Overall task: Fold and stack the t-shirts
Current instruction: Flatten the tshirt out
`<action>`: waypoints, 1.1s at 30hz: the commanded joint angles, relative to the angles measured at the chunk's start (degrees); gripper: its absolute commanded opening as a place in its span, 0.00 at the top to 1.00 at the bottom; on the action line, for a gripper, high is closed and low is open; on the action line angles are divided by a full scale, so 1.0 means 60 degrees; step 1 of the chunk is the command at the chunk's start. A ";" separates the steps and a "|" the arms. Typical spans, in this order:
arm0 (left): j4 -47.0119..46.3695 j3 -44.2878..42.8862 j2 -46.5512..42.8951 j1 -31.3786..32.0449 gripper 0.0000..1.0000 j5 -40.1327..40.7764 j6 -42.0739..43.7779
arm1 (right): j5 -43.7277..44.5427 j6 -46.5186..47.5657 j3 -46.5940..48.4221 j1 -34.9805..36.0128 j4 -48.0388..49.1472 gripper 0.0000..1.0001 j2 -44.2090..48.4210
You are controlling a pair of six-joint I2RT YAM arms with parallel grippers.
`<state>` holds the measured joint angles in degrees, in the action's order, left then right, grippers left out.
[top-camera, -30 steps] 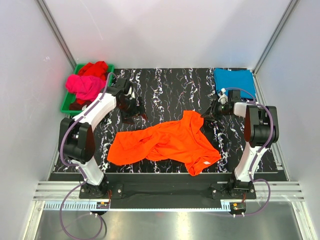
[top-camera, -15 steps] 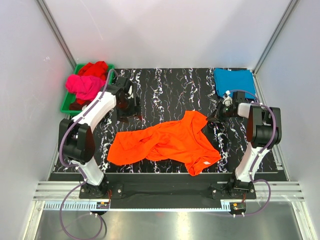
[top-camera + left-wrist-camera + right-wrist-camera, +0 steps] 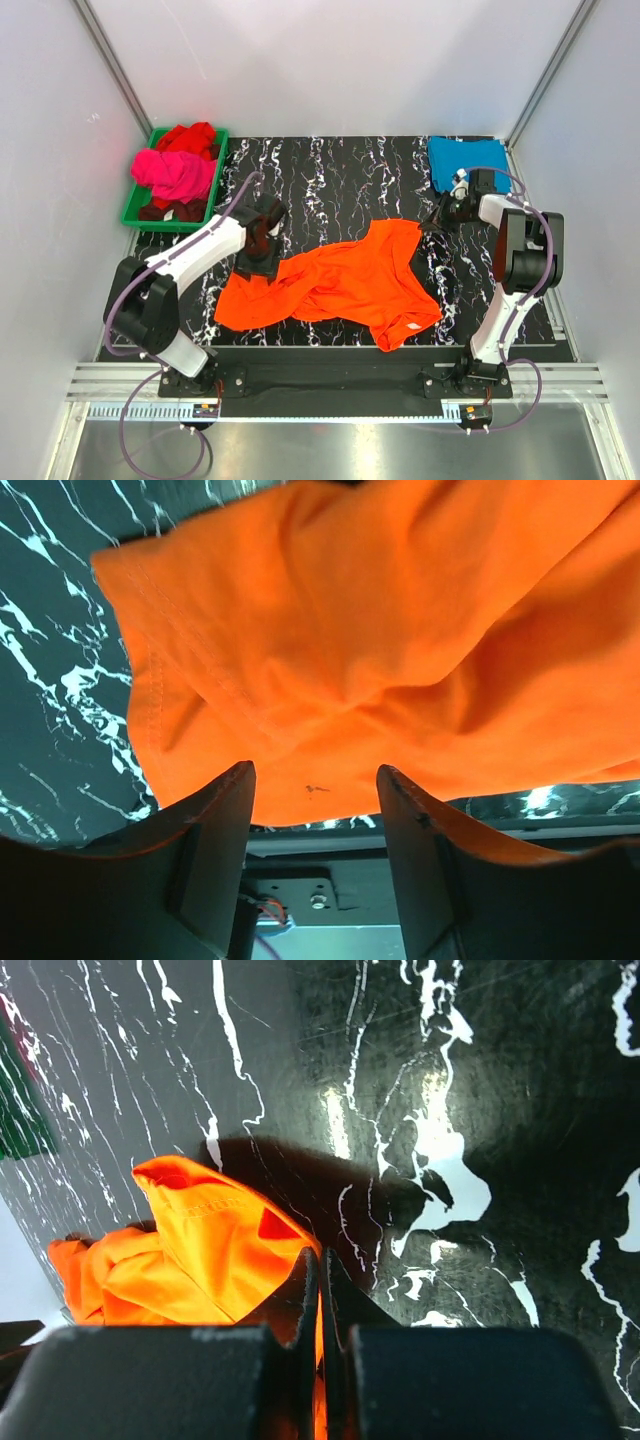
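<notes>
Our orange t-shirt point(image 3: 340, 285) lies crumpled on the surface point(image 3: 330, 180), near the folded teal t-shirt point(image 3: 468, 160). Our right hand point(image 3: 438, 217) pinches the corner closest to the teal one, and our left hand point(image 3: 256, 262) hovers spread over the farthest end. It looks light, limp cotton, so we'd grip the hems.

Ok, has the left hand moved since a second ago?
Yes. In the top view the left hand has shifted away from the green tray, lower in the view, and now sits over the orange t-shirt at its left end.
</notes>
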<state>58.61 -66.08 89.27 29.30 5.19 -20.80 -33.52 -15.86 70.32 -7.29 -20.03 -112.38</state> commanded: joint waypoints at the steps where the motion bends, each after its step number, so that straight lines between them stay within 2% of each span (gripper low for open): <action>1: 0.0017 0.0188 -0.0450 0.0111 0.44 0.0759 0.0258 | 0.0210 -0.0023 0.0349 -0.0103 -0.0353 1.00 -0.0123; 7: 0.0033 0.0701 -0.0319 0.0507 0.47 0.1800 0.1282 | 0.0093 -0.0111 0.0540 -0.0133 -0.0368 1.00 -0.0167; 9: -0.0260 0.0891 -0.0464 0.0536 0.49 0.1408 0.1444 | 0.0049 -0.0140 0.0657 -0.0162 -0.0426 1.00 -0.0196; 13: -0.0509 0.1140 -0.0537 0.0654 0.54 0.1626 0.1474 | -0.0009 -0.0111 0.0905 -0.0206 -0.0543 1.00 -0.0240; 23: -0.0613 0.1244 0.0106 0.1430 0.58 0.1801 0.1474 | -0.0112 -0.0096 0.1097 -0.0294 -0.0646 1.00 -0.0284; 27: -0.0584 0.1229 0.0325 0.1547 0.65 0.1830 0.1445 | -0.0156 -0.0082 0.1126 -0.0308 -0.0690 1.00 -0.0313; 33: -0.0365 0.1112 0.0692 0.1606 0.65 0.2253 0.1211 | -0.0185 -0.0052 0.1140 -0.0396 -0.0719 1.00 -0.0299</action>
<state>55.92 -58.48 92.55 38.59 15.35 -12.60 -33.69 -16.27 75.00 -8.93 -23.94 -113.58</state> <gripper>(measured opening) 0.347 0.012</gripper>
